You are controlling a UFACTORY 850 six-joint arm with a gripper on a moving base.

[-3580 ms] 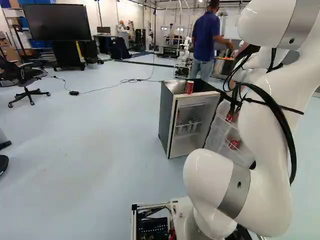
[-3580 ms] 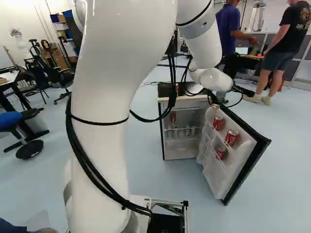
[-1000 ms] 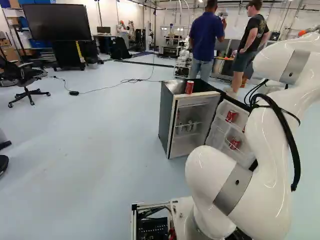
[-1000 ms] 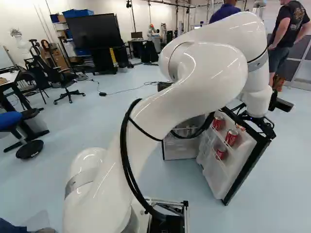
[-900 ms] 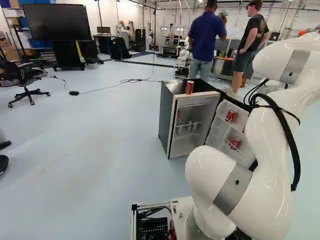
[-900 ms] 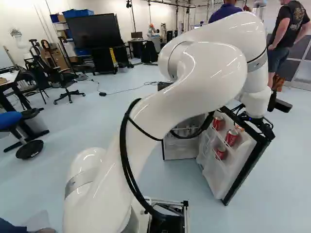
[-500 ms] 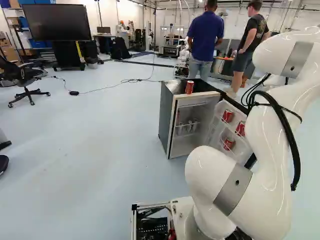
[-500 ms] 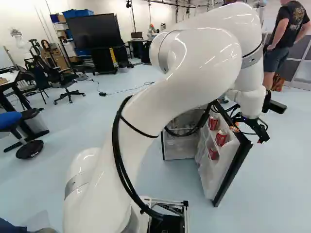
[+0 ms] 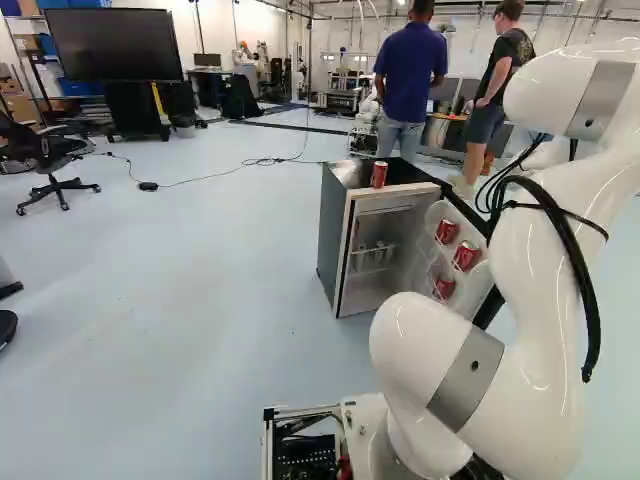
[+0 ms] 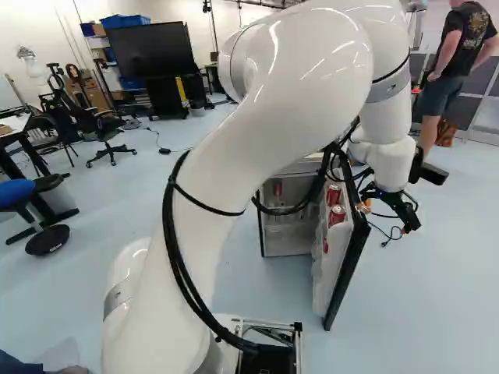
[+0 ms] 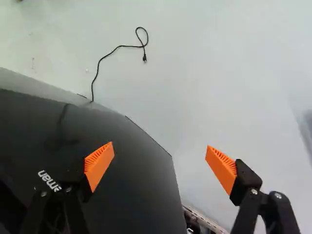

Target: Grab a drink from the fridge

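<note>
Soda can (image 9: pixel 379 174) on the fridge (image 9: pixel 333 240), well apart from the open, empty gripper (image 11: pixel 160 145).
Closing the door (image 11: pixel 136 183), likely the step, wants smooth pressure outside, lest shelved cans (image 10: pixel 337 215) topple.

White arm (image 10: pixel 292 101) arched forward, wrist (image 10: pixel 390 160) bent down, black claw (image 10: pixel 384 217) with orange pads (image 11: pixel 99 163) spread apart

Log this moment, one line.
gripper open | outside fridge door | door partway open | red cans on its inner side | no drink grabbed

Red cans (image 9: pixel 466 256) — white arm (image 9: pixel 540 260)
</note>
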